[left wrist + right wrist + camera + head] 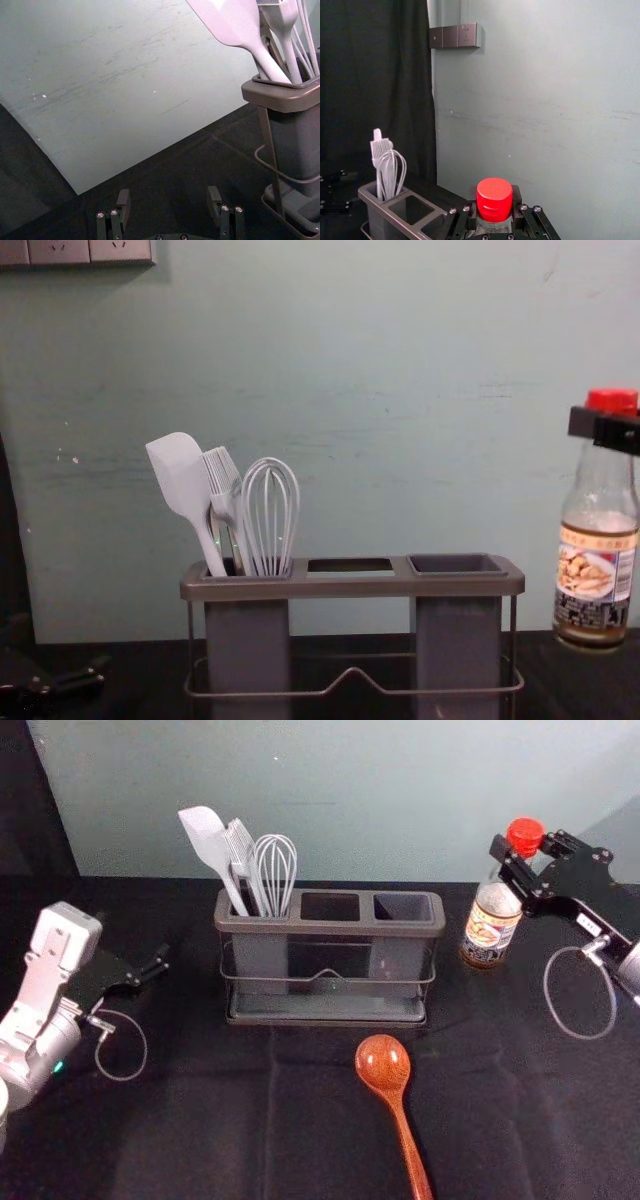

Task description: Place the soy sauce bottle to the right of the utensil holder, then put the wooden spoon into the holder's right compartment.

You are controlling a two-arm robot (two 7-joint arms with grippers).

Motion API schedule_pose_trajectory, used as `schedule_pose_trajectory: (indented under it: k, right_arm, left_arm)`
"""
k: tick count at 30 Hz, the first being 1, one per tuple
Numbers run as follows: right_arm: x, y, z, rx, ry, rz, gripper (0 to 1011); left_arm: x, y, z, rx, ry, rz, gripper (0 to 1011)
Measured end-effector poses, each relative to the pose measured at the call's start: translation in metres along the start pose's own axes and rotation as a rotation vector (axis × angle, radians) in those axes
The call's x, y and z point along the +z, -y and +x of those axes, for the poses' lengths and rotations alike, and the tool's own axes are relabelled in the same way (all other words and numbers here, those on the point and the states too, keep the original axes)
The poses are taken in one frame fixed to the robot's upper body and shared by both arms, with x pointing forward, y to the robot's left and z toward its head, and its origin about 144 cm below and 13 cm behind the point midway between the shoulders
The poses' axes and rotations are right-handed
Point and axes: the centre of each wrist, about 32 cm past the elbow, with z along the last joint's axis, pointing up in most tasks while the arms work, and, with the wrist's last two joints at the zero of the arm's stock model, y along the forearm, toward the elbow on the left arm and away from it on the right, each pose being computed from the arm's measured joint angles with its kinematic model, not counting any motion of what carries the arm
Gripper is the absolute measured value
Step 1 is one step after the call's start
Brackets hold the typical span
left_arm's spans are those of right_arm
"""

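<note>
Red-capped bottle [488, 932] was near upright, right gripper [522, 844] clamped at its top, off holder [330, 928]'s right edge; left gripper [168, 201], fingers apart, off its left.

It looks like a robot lab or test corner: wrinkled black cloth [200, 1120] spreads across the head view's lower half, below a plain, scuffed wall [370, 810], with robot arms at left [40, 1020] and right. A black curtain [375, 75] hangs at the right wrist view's upper left; sockets [60, 250] sit in the chest view's upper left corner.
</note>
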Motion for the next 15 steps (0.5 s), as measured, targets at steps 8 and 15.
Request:
schedule_pose_trajectory:
  k: [8, 15]
  right_arm:
    - [-0.014, -0.007, 0.000, -0.003, -0.011, -0.007, 383]
    - [-0.030, -0.012, -0.002, -0.005, -0.023, -0.018, 383]
  left_arm:
    - [0.000, 0.000, 0.000, 0.000, 0.000, 0.000, 1005]
    - [0.000, 0.000, 0.000, 0.000, 0.000, 0.000, 1005]
